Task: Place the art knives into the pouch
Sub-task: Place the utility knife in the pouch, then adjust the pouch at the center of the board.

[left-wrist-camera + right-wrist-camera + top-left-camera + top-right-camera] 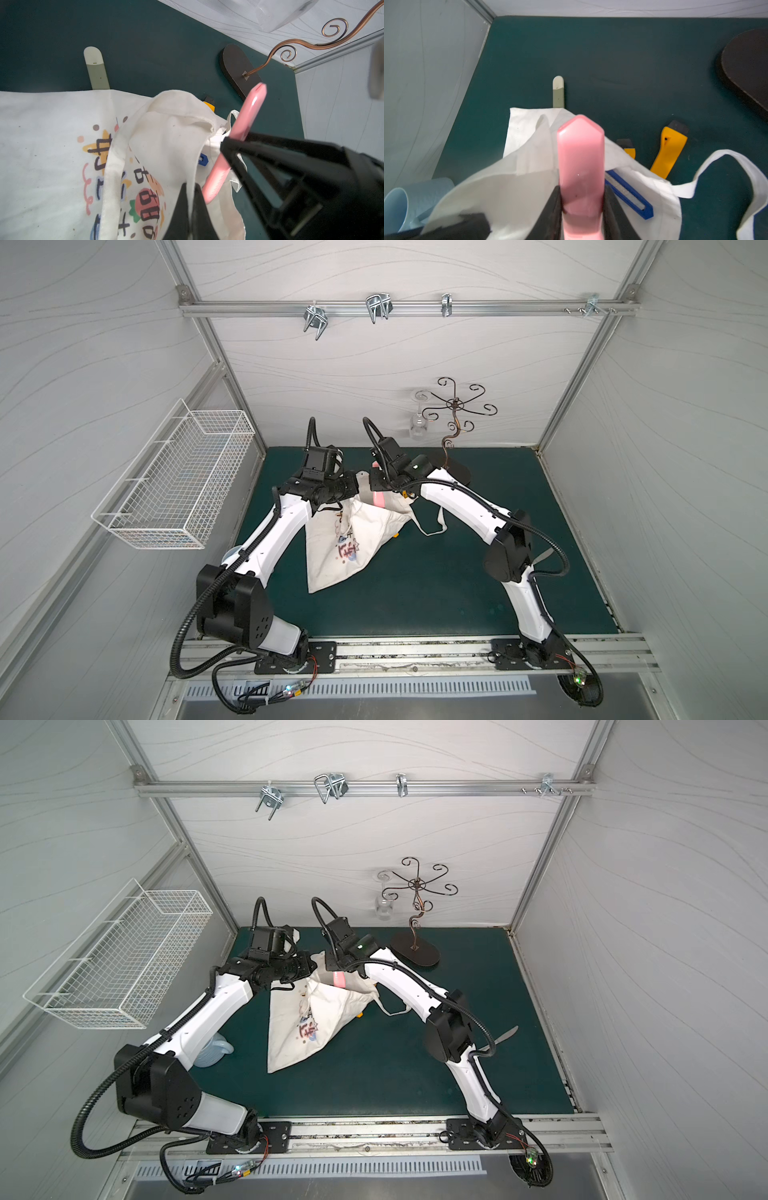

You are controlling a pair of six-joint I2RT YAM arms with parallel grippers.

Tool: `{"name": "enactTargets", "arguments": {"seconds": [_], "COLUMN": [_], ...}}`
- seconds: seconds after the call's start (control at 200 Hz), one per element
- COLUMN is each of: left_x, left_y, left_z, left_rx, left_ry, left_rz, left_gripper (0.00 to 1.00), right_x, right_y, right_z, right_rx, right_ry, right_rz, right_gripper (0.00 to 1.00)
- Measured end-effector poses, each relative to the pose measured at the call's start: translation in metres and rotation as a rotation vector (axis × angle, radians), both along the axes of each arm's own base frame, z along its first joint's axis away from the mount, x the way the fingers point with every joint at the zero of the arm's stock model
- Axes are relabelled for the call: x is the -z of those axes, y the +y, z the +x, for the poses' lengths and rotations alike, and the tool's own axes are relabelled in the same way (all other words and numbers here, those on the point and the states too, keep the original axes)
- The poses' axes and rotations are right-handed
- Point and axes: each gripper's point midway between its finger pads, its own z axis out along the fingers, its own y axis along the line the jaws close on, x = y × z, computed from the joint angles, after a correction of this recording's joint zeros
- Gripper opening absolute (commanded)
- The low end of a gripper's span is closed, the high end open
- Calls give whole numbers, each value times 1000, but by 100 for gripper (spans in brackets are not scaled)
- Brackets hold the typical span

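Grips the pink knife [580, 158] in the right pincer [581, 193], jaws part-closed on its sides, just over the open mouth of the pouch [345, 547]. Pinches the pouch's rim in the left pincer [190, 197], closed tight on the cloth, raising that edge off the tabletop [457, 580]. Shows a blue knife [629, 193] on the cloth by the mouth, with two yellow knives [670, 149] and a grey-green knife [558, 93] just beside the pouch.

L arm [270, 539] & R arm [461, 502]: white shells, blk joints [232, 605], blk ribbed cable conduits [309, 433], blk base plates [324, 649], blk fingers [614, 209]; green LED [415, 467] by R base.
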Motion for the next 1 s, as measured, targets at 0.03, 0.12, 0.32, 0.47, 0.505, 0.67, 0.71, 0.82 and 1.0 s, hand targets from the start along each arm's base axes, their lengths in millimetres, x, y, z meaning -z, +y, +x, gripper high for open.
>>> {"name": "enactTargets", "arguments": {"seconds": [0.03,0.12,0.32,0.47,0.505,0.67,0.71,0.82,1.0], "left_x": [0,0,3,2,3,3,3,5,6], "left_y": [0,0,0,0,0,0,0,0,0], "left_z": [0,0,-2,-2,-2,-2,-2,-1,-1], "left_rx": [0,0,2,2,2,3,4,4,4], "left_ry": [0,2,14,13,13,14,14,19,19], "left_rz": [0,0,1,1,1,2,3,4,5], "left_gripper": [0,0,0,0,0,0,0,0,0], "right_x": [7,31,40,18,12,-12,-9,17,77], "right_y": [1,3,0,-28,-40,-103,-117,-138,-128], "right_z": [-5,-21,-29,-20,-17,7,13,18,6], "right_rx": [-8,-33,-66,-33,-17,98,129,162,113], "right_ry": [11,52,74,79,82,111,126,203,366], "right_rz": [-13,-55,-82,-43,-28,66,79,90,82], "right_gripper": [25,27,64,75,75,76,76,76,77]}}
